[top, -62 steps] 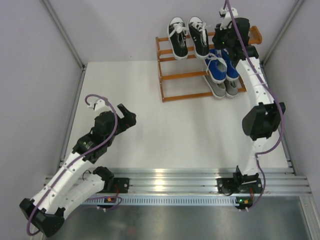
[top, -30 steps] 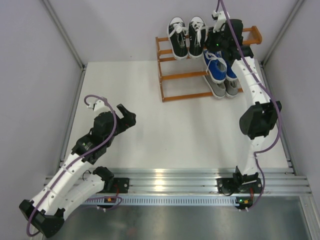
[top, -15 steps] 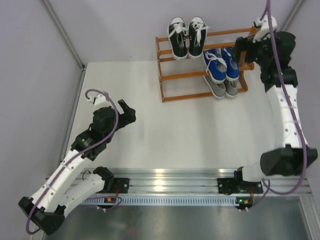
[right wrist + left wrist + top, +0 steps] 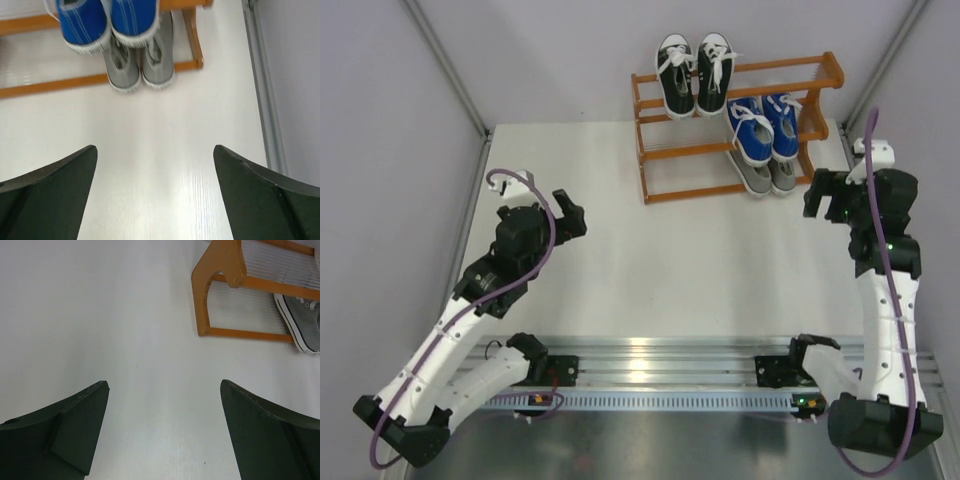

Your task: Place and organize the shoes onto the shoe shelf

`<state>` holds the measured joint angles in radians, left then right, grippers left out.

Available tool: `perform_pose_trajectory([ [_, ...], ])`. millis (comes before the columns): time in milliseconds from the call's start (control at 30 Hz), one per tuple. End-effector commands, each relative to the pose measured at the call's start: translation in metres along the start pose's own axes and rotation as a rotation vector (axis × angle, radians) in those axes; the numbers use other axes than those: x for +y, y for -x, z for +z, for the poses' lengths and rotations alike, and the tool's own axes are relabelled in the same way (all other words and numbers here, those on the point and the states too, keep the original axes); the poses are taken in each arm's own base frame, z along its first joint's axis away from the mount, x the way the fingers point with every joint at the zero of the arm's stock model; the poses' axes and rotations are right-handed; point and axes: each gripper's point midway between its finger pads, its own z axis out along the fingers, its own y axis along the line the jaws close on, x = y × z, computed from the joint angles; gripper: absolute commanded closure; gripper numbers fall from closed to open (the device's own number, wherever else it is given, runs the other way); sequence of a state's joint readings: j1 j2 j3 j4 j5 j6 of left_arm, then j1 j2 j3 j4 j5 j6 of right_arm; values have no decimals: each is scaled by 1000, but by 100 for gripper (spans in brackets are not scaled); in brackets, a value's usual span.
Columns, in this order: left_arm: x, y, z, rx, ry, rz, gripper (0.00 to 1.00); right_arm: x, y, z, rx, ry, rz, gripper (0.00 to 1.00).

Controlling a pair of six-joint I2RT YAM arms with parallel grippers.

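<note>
Shelf (image 4: 685,151) standing at far edge of table (image 4: 670,270), toward right corner. Black pair (image 4: 696,75) sitting on top tier, left half. Blue pair (image 4: 765,128) on middle tier, right half. Grey pair (image 4: 767,175) on bottom tier, beneath blue. Left gripper (image 4: 570,212) hovering near left edge, fingers spread, empty. Right gripper (image 4: 825,195) hovering near right edge, fingers spread, empty.
</note>
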<state>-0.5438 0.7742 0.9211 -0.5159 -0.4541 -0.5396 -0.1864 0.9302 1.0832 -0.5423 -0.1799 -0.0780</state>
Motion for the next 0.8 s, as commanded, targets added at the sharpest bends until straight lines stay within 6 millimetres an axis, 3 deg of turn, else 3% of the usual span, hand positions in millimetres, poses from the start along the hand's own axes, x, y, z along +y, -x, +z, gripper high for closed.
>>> perform_pose_trajectory([
  [0, -4, 32, -13, -94, -22, -19, 2, -23, -11, -27, -25, -186, 128, 1],
  [33, -1, 32, -14, -97, -13, -21, 2, -38, -22, -31, -1, -277, 143, 1],
  [200, 2, 27, -21, -80, -18, -27, 1, -59, -44, -42, 64, -420, 151, 1],
  [500, 12, 26, -33, -105, -10, -75, 2, -48, -46, -40, 32, -361, 149, 1],
  [767, 14, 18, -29, -81, -4, -63, 1, -44, -49, -30, 18, -321, 137, 1],
])
